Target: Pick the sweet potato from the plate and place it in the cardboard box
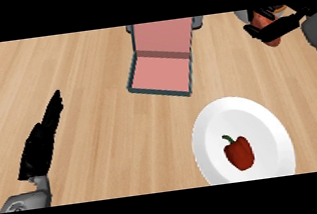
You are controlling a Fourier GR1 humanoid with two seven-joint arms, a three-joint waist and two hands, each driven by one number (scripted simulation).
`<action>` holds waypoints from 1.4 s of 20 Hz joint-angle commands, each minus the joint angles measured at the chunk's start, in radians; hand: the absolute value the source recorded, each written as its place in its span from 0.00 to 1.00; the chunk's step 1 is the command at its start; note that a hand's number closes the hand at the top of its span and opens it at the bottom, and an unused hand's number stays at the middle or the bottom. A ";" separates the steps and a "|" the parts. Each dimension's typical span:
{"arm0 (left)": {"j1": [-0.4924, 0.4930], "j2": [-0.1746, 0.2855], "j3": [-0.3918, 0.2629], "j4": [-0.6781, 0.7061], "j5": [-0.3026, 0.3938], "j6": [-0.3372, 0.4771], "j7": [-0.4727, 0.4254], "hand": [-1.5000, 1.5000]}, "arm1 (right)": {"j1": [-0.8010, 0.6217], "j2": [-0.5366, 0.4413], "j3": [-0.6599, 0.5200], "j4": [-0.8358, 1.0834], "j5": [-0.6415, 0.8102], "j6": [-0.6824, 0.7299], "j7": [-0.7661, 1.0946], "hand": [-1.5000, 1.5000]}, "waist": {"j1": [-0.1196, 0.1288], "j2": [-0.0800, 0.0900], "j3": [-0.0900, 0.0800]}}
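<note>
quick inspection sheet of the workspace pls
surface: wooden counter
job's things: box open, nothing seen inside; plate lower right; sweet potato, mostly hidden, is in the right hand, right of the box, not over it
clutter: red pepper on the plate
hands: left hand open, resting at left; right hand curled round the sweet potato, top right
cables: nothing seen
surroundings: nothing seen

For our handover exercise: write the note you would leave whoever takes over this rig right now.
Left hand: open, resting at the view's left.
Right hand: curled round the sweet potato, at upper right, to the right of the cardboard box.
Plate holds only a red pepper.
Done: the pick.
Left: carry it over the box and release.
</note>
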 commanded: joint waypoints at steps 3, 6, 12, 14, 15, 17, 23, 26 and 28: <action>-0.013 0.015 0.026 -0.009 0.018 -0.009 0.020 0.50 | -0.132 0.036 -0.033 0.094 -0.067 0.127 -0.112 1.00 | -0.017 -0.006 -0.001; 0.010 0.008 0.014 0.033 -0.004 0.001 -0.030 0.50 | -0.209 0.049 -0.032 0.105 -0.089 0.192 -0.082 1.00 | -0.033 -0.011 -0.003; 0.049 0.010 0.005 -0.063 0.000 -0.008 0.031 0.50 | -0.297 0.152 -0.010 0.178 -0.064 0.102 0.038 1.00 | -0.023 -0.011 -0.002; 0.011 0.004 0.017 -0.010 0.000 0.001 0.013 0.50 | -0.288 0.216 0.000 0.194 -0.053 0.039 0.046 1.00 | -0.029 -0.008 -0.003; 0.034 -0.007 -0.001 -0.082 -0.016 0.016 0.054 0.50 | -0.309 0.227 -0.006 0.197 -0.061 0.054 0.080 1.00 | -0.033 -0.014 -0.003; 0.033 0.007 0.018 -0.025 0.002 -0.005 0.013 0.50 | -0.339 0.240 0.006 0.217 -0.045 0.062 0.108 1.00 | -0.037 -0.013 -0.003; -0.012 0.011 0.055 0.050 0.015 0.005 -0.026 0.50 | -0.328 0.378 0.048 0.257 0.005 -0.034 0.167 1.00 | -0.042 -0.011 -0.004; 0.055 -0.010 0.009 -0.023 -0.020 0.021 -0.023 0.50 | -0.369 0.424 0.055 0.284 0.022 -0.061 0.243 1.00 | -0.027 -0.010 -0.004; 0.023 -0.035 -0.007 0.010 -0.034 0.038 -0.019 0.50 | -0.357 0.461 0.065 0.308 0.038 -0.107 0.265 1.00 | -0.022 -0.004 -0.004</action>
